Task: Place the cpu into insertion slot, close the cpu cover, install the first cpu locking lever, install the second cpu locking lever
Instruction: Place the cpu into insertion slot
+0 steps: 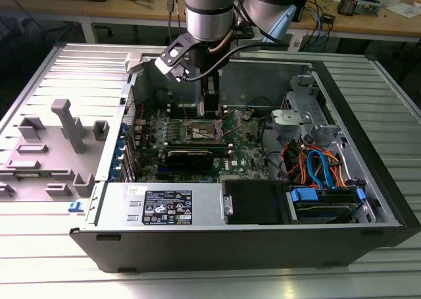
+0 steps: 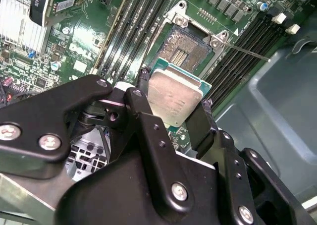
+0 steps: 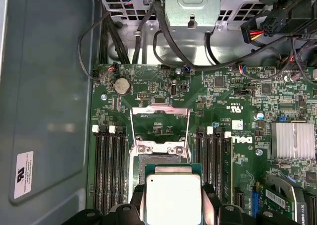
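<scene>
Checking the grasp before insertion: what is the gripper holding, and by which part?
The gripper holds the cpu, pinched by two opposite side edges.

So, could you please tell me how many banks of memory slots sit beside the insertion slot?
2: one bank on one side of the insertion slot, one on the opposite side; the gripper hides part of each.

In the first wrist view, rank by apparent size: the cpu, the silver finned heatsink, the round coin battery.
1. cpu, though nearness to the camera may inflate it.
2. silver finned heatsink.
3. round coin battery, clearly smallest.
</scene>
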`<state>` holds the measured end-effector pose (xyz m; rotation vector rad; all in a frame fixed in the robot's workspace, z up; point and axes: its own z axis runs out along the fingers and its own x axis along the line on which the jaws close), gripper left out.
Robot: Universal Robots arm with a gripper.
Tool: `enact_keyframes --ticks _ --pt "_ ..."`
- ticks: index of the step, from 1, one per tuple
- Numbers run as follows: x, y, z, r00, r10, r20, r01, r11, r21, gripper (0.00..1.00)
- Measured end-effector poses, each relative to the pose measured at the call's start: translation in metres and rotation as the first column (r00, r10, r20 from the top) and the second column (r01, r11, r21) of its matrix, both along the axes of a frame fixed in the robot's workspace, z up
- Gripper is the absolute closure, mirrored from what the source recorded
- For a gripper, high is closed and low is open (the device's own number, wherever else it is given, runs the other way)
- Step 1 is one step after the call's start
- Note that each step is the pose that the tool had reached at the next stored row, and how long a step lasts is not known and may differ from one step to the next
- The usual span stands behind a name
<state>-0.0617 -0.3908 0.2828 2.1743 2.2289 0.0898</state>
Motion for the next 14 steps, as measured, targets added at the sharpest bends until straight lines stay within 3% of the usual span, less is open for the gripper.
enact_keyframes --ticks 8,14 --pt "-0.0001 0.0001 -0.0005 1.0000 0.000 0.0001 0.000 1.0000 0.0002 0.45" --pt "-0.0030 0.0013 -0.0081 1.0000 -0.001 -0.0001 0.001 1.0000 0.0000 0.45"
